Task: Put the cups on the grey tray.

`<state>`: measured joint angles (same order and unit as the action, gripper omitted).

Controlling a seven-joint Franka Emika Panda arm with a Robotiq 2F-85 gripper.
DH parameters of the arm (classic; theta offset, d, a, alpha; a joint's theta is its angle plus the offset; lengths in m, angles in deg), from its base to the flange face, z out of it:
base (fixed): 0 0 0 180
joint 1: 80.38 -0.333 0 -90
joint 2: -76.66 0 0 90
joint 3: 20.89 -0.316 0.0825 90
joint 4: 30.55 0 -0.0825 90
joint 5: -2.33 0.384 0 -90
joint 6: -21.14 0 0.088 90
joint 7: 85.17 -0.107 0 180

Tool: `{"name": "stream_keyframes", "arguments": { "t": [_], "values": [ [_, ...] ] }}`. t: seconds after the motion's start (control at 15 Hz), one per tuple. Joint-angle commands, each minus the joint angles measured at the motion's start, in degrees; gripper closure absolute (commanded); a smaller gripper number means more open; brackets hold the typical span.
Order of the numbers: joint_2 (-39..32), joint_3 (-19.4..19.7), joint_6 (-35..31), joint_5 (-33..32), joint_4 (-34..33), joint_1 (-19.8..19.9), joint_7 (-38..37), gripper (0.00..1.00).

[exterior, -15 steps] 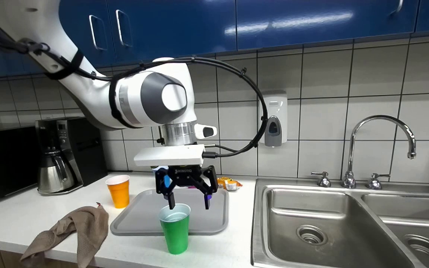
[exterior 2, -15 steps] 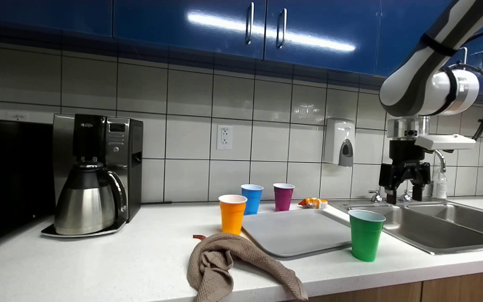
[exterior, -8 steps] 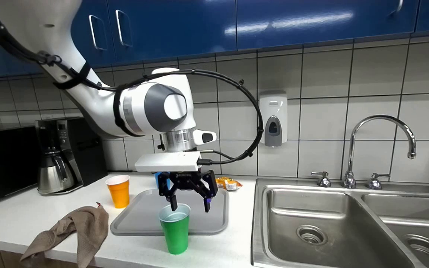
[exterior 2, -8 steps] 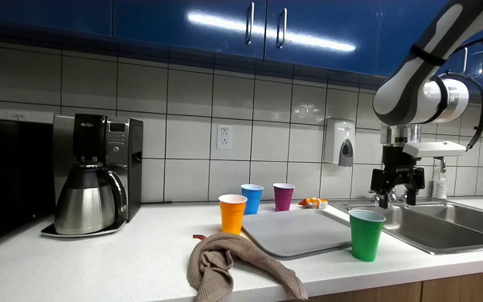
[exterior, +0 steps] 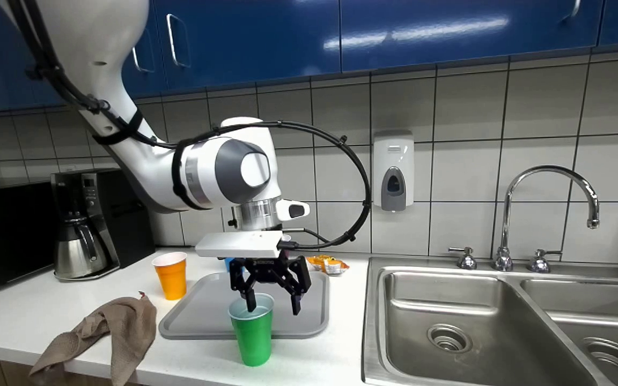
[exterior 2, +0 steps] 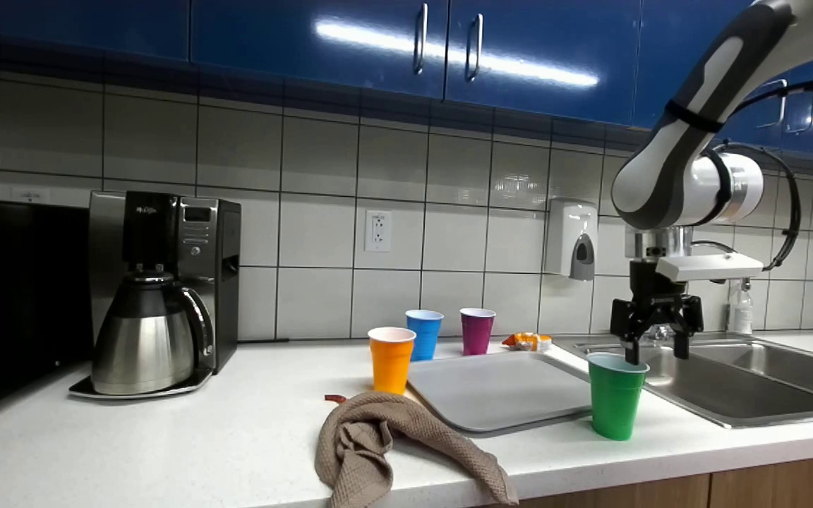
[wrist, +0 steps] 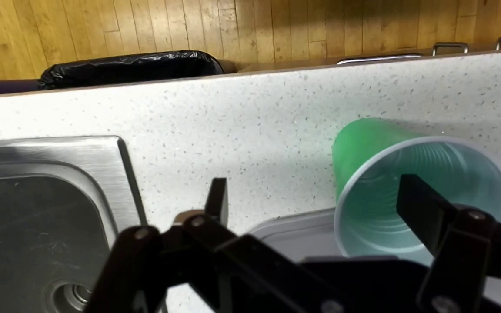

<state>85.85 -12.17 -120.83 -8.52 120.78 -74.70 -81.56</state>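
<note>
The green cup (exterior: 252,338) stands upright on the counter at the tray's front edge, its mouth facing up in the wrist view. Spread wide, my gripper (exterior: 274,309) hangs over the cup's rim area with nothing gripped. In the wrist view one finger (wrist: 424,208) overlaps the cup's mouth, while the opposite finger (wrist: 218,198) is over bare counter. Whether the overlapping tip dips inside I cannot tell. The grey tray (exterior 2: 505,395) bears no cup. Behind and left of it stand the orange cup (exterior 2: 391,363), blue cup (exterior 2: 424,337) and purple cup (exterior 2: 476,333).
A brown cloth (exterior: 121,327) lies left of the tray. The steel sink (exterior: 448,305) and faucet (exterior: 507,214) are on the right. An orange snack packet (exterior 2: 528,341) sits behind the tray. The coffee maker (exterior 2: 166,296) stands far left.
My gripper has come down and moved toward the counter's back, nearer the green cup, staying open. The cups and tray have not moved.
</note>
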Motion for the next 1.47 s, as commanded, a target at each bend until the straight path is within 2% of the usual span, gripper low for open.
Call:
{"name": "stream_keyframes", "arguments": {
  "t": [0.0, 0.27, 0.33, 0.4, 1.0, 1.07, 1.4],
  "values": [
    [-3.0, -1.7, -0.7, -0.3, -2.0, 0.6, -3.2, 0.00],
    [-4.6, -2.0, -1.2, -0.7, -2.6, 0.6, -4.5, 0.00],
    [-4.7, -2.0, -1.2, -0.6, -2.7, 0.5, -4.4, 0.25],
    [-4.8, -1.9, -1.3, -0.7, -2.7, 0.5, -4.3, 0.26],
    [-4.5, -1.9, -1.0, -1.0, -2.4, 0.5, -3.9, 0.95],
    [-4.1, -1.9, -0.6, -0.6, -2.2, 0.4, -3.5, 1.00],
    [-2.2, -2.1, 0.6, 0.5, -1.4, 0.1, -1.6, 1.00]
  ]
}}
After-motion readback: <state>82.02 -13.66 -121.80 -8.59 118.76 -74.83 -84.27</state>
